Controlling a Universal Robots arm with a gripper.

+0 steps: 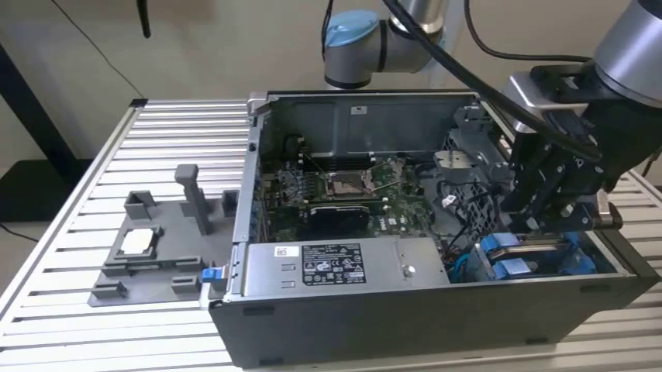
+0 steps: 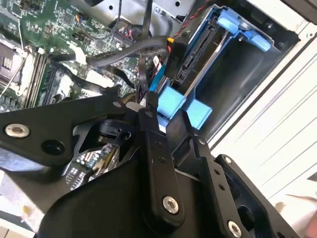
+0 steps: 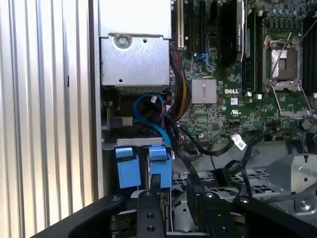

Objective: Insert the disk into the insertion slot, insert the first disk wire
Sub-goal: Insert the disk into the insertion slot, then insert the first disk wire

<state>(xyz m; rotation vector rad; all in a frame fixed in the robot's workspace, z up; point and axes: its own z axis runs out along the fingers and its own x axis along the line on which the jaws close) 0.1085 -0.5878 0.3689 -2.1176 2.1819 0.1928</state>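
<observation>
The disk (image 2: 205, 52) stands edge-on in its blue carrier (image 2: 241, 26), inside the dark grey insertion slot (image 2: 250, 74) at the case's front corner. In the exterior view the carrier's blue tabs (image 1: 509, 260) show at the case's right end, with my gripper (image 1: 543, 223) directly above them. Two blue tabs (image 3: 143, 166) sit just past my black fingers (image 3: 151, 208). The gripper (image 3: 176, 191) is mostly closed, and a black wire (image 3: 190, 173) runs through the gap. A black connector (image 2: 173, 62) on a thick black cable lies against the disk's connector end.
The open computer case (image 1: 435, 310) lies on a slatted metal table (image 1: 93, 178). Inside are the motherboard (image 1: 342, 186), a silver labelled power-supply box (image 1: 331, 267) and a blue cable loop (image 3: 148, 111). A grey fixture with a small part (image 1: 145, 248) stands at the exterior view's left.
</observation>
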